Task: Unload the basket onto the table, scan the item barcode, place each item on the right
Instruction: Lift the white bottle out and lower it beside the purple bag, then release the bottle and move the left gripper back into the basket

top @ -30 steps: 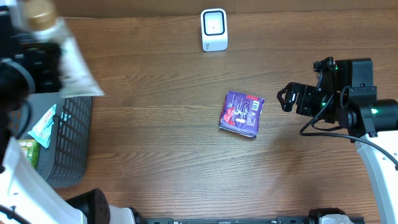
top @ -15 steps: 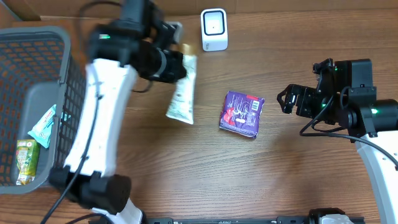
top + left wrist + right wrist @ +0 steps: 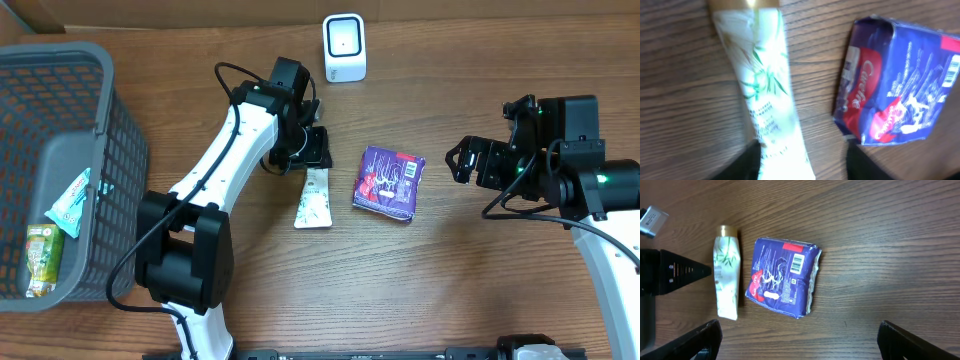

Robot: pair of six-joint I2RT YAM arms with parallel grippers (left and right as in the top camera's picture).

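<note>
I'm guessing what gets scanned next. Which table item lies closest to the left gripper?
The white tube with green leaves, lying right at the left gripper; the purple packet lies farther off.

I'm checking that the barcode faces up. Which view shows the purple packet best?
The right wrist view: the whole purple packet lies flat, barcode sharp and facing up. The overhead view shows it whole but small; the left wrist view shows it close, blurred and cut off.
</note>
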